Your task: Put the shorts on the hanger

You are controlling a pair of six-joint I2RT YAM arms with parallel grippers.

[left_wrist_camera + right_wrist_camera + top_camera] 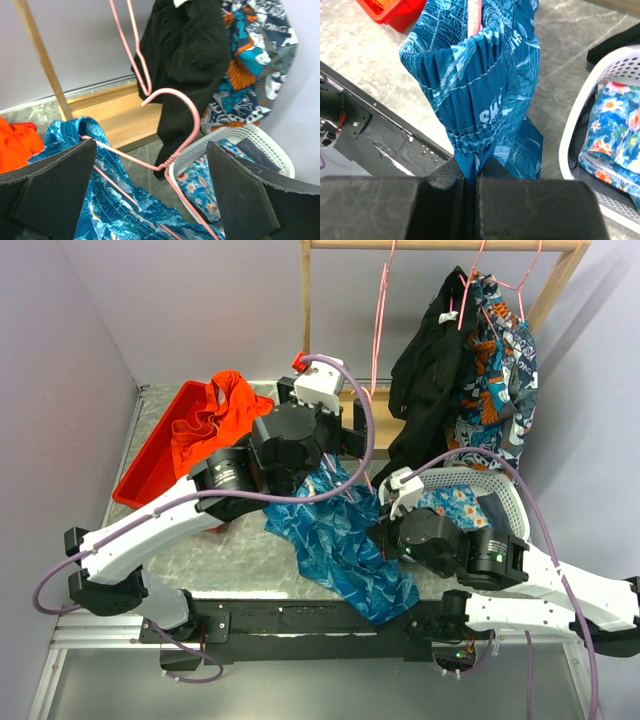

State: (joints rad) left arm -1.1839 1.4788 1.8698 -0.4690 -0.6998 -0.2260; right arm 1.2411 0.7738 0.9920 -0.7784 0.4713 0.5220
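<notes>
Our right gripper [470, 176] pinches the shorts [480, 95], draped over the pink hanger [194, 120]; our left gripper [150, 150] gapes wide, empty. Next, likely grasping the hanger.

WALLS: you face plain pale-lilac walls [200, 310] on the left, far and right sides | TABLE: your table [250, 562] has a grey marbled top | FURNITURE: light wooden rack [305, 300] at the table's far edge, uprights joined by a top rail [440, 245] | LIGHT: even and soft

hanger [196, 120] btm: hid in shorts [115, 210] | basket [570, 135]: cut by R edge | red bin [395, 15]: mostly off-frame
</notes>
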